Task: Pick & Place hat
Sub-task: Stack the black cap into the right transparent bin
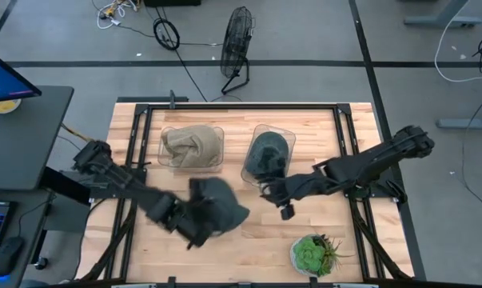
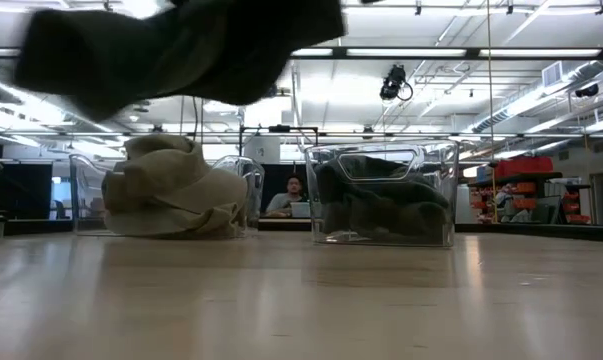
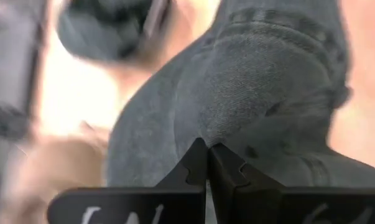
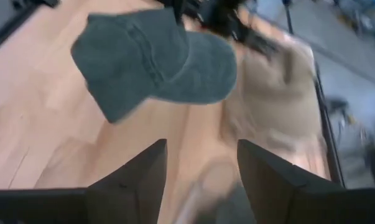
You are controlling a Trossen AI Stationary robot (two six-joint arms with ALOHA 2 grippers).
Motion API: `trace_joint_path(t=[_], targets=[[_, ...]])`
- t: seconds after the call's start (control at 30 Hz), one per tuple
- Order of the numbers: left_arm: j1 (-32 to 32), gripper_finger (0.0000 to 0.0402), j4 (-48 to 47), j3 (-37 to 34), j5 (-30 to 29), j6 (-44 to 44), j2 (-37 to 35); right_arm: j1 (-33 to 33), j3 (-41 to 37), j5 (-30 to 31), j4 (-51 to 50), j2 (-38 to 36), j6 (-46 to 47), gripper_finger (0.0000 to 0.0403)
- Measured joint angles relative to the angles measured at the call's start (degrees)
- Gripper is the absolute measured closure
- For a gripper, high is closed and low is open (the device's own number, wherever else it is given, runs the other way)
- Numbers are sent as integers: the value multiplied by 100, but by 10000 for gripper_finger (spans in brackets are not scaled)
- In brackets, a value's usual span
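Observation:
A dark grey cap (image 1: pixel 218 206) hangs in my left gripper (image 1: pixel 195 231) above the near-left part of the table; the low view shows the cap (image 2: pixel 181 45) well above the wood. In the left wrist view the shut fingers (image 3: pixel 207 158) meet on grey cloth. My right gripper (image 1: pixel 285 210) is open and holds nothing, near the table's middle, in front of the bin of dark caps (image 1: pixel 268 154). Its wrist view looks past the open fingers (image 4: pixel 199 168) at the held cap (image 4: pixel 153 62). A second clear bin (image 1: pixel 191 148) holds tan hats. My left gripper pinches the cap's grey cloth (image 3: pixel 221 134) between its two shut fingers, at an edge of the crown (image 4: pixel 190 28). The cap is lifted clear of the table, with its brim (image 4: pixel 112 93) sticking out away from the gripper.
Two clear bins stand side by side on the far half of the table, the tan one (image 2: pixel 176 190) left, the dark one (image 2: pixel 381 200) right. A small potted plant (image 1: pixel 312 254) sits at the near right edge. Bare wood lies between the bins and the near edge.

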Motion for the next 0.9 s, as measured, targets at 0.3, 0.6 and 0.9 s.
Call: trace_joint_path(t=[0.3,0.6,0.9], targets=[[1640,398,2092,109,-195,5873,38,98,2,915,-2236,-1156,1819,204],[2849,398,3993,111,1222,9893,511,95,2,1063,-3303,-1735,2826,204],[3155,398,5630,107,1421,11584,1407,95,2,1063,-3364,-1674,2828,204]])
